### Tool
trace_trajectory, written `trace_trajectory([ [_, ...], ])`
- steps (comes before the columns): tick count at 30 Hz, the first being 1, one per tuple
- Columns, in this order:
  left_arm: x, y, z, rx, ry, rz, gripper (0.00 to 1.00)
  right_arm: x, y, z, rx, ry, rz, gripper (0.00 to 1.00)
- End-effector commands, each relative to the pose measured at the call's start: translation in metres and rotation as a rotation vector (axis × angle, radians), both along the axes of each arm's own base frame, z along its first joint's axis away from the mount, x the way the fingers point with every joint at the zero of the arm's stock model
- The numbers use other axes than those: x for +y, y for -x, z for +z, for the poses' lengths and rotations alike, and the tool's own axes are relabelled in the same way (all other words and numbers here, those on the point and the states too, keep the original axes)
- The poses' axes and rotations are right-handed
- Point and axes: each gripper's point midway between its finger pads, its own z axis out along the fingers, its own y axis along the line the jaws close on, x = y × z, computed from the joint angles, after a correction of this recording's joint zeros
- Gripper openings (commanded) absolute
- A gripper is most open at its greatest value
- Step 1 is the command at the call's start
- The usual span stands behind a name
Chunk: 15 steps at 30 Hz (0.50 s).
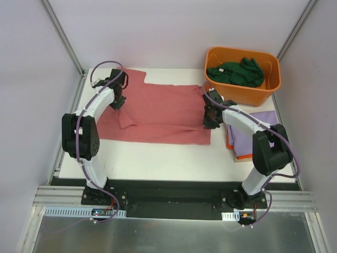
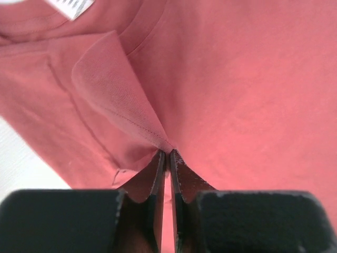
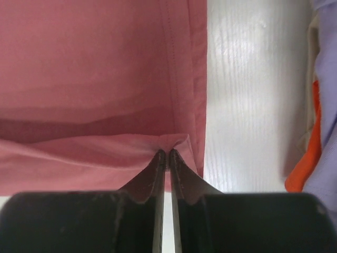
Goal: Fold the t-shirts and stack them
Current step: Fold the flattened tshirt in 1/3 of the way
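Red-pink t-shirt (image 1: 163, 113) lies spread over the middle of the white surface (image 1: 158, 158). It runs from near the far-left corner toward the right edge, creased, with a flap turned over at its left part. My left pincer (image 1: 118, 97) is raised above the table at the shirt's far-left end. The left wrist view shows its fingertips (image 2: 160, 163) clenched tight on a raised pleat of the cloth by the collar, with the white neck label (image 2: 71, 6) just beyond. My right pincer (image 1: 211, 117) is at the shirt's right edge. The right wrist view shows its jaws pressed together on a small ridge of the same cloth, just inside the stitched hem (image 3: 184, 79). So both are grasping the red-pink t-shirt, one at each end. Orange tub (image 1: 247, 95) stands at the far-right corner with a dark green t-shirt (image 1: 237, 73) bundled inside. Lavender t-shirt (image 1: 253, 134) lies flat along the right edge, partly under my right arm. It rests on an orange t-shirt (image 1: 230, 142) whose edge peeks out on its left side. A strip of bare surface separates that pile from the red-pink one.
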Motion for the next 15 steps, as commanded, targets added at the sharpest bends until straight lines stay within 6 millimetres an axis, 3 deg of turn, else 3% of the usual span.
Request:
trace_trajectory([
  [1, 0.009, -0.029, 0.012, -0.022, -0.037, -0.038, 0.16, -0.013, -0.04, 0.014, -0.129, 0.068, -0.05, 0.13],
  [3, 0.006, -0.043, 0.011, -0.011, -0.033, -0.097, 0.38, -0.017, -0.05, 0.021, -0.156, 0.09, -0.054, 0.14],
  [4, 0.004, -0.049, 0.011, -0.009, -0.026, -0.123, 0.51, -0.019, -0.052, 0.025, -0.167, 0.102, -0.058, 0.21],
  [7, 0.003, -0.054, 0.014, -0.014, -0.002, -0.146, 0.84, -0.021, -0.053, 0.042, -0.2, 0.105, -0.048, 0.74],
  [8, 0.004, -0.052, 0.02, -0.024, -0.002, -0.148, 0.93, -0.021, -0.05, 0.048, -0.211, 0.096, -0.039, 0.82],
  [9, 0.005, -0.05, 0.025, -0.034, 0.001, -0.149, 0.99, -0.019, -0.047, 0.053, -0.227, 0.073, -0.02, 0.96],
  [12, 0.004, -0.032, 0.033, -0.039, 0.009, -0.162, 0.99, 0.003, -0.028, 0.055, -0.226, -0.063, 0.084, 0.96],
  [15, 0.006, -0.008, 0.032, -0.02, 0.01, -0.176, 0.99, 0.045, -0.005, 0.048, -0.197, -0.274, 0.219, 0.96],
])
